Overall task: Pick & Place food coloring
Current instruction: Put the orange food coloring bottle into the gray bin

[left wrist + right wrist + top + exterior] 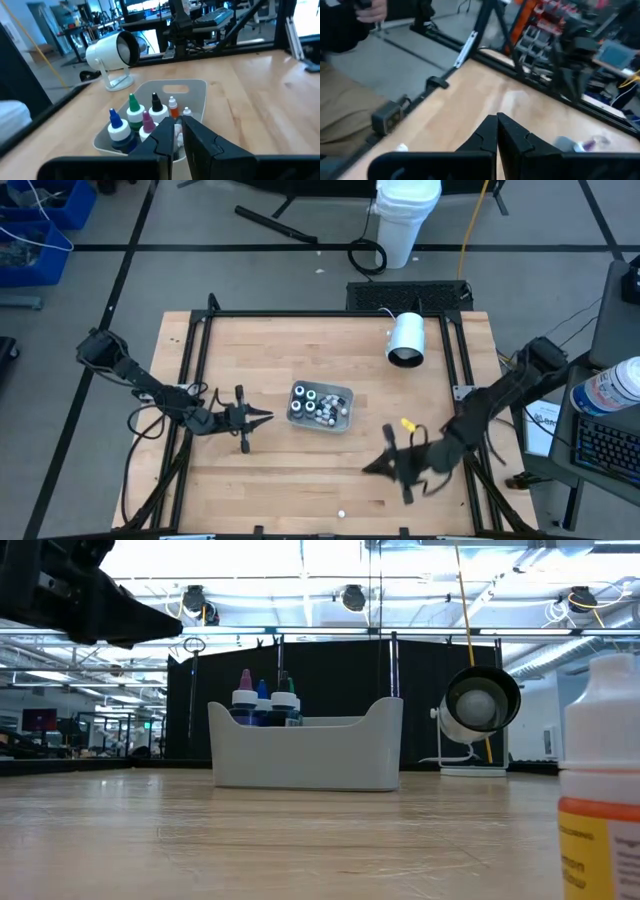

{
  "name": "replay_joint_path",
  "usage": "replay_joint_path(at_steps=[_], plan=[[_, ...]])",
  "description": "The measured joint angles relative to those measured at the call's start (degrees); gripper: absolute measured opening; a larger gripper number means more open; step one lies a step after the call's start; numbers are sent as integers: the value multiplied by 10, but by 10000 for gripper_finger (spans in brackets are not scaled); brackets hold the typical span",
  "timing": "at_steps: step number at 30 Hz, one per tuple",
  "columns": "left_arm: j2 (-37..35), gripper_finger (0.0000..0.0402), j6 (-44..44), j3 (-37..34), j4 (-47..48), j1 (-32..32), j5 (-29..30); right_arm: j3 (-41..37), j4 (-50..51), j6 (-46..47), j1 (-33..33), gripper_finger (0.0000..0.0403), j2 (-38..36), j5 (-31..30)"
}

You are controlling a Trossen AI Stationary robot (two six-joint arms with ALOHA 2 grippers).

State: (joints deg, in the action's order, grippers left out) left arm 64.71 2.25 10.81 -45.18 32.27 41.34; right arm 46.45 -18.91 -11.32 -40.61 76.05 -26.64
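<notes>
— Grey tray (346,394) mid-table holds our food coloring (318,405); only the low view shows an orange-labelled bottle (600,780) close by.
— Left gripper (262,417) beside it, fingers slightly parted, empty. Right gripper (372,467) pressed together, bare wood around.

Small food colouring bottles (318,404) with white collars and blue, green, purple, black and orange pointed tips stand upright, clustered inside a pale grey plastic tray (345,394) mid-table; one white-bodied, orange-labelled bottle (600,780) stands alone near the table's front edge.
</notes>
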Motion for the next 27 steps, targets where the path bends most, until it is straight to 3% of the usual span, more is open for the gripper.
replay_joint_path(at_steps=[5,10,16,20,27], plan=[[0,46,56,0,-1,0,1,139,109,75,-29,0,95,-2],[0,46,81,0,-12,0,1,199,112,88,-51,18,200,-2],[0,47,86,0,-30,0,2,213,28,95,-46,97,293,-1],[0,47,104,0,-30,0,2,213,-29,97,-38,149,335,46],[0,47,116,0,-31,0,2,212,-30,125,-30,189,373,58]])
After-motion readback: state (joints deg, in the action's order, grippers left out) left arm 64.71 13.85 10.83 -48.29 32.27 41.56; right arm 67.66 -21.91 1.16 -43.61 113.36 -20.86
